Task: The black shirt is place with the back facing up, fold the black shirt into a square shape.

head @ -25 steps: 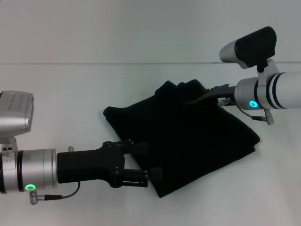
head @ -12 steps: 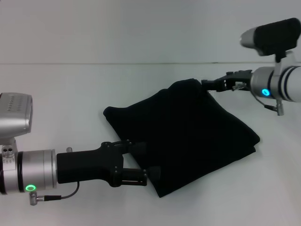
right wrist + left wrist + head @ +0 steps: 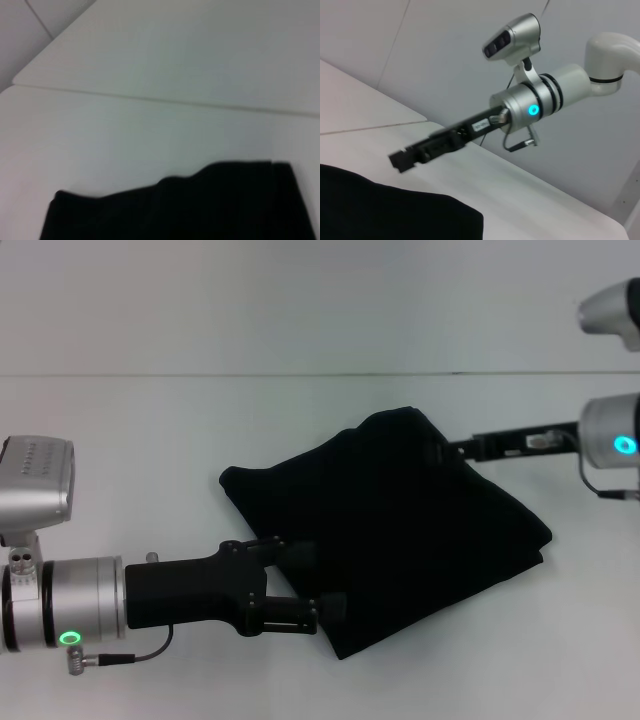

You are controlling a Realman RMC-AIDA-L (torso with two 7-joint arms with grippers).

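Black fabric is basically the whole story here: the left end effector (image 3: 320, 585) sits right at the near-left edge of the black shirt (image 3: 390, 530), its two fingers spread with the cloth edge about level with them. I honestly can't tell whether any cloth is actually between them, but the fingers themselves look released, not clenched. My guess is it's parked there to pin or catch that edge if the bundle slides.

The right end effector (image 3: 462, 449) is on the far-right side of the shirt, its tip just about at the cloth's top corner. From the left wrist view it (image 3: 400, 159) reads as a slim dark tip hanging just above the fabric with nothing in it, though I can't tell if its fingers are parted or closed.

The shirt itself lies on the white desk (image 3: 150, 430), already folded down into a compact, roughly four-sided slab, turned at an angle so one corner points away from the robot. Edges look stacked in layers on the near-right side. I'd say the fold is close to finished, maybe a bit lumpy at the far corner by the right arm, so a tidy-up tug could be what's left
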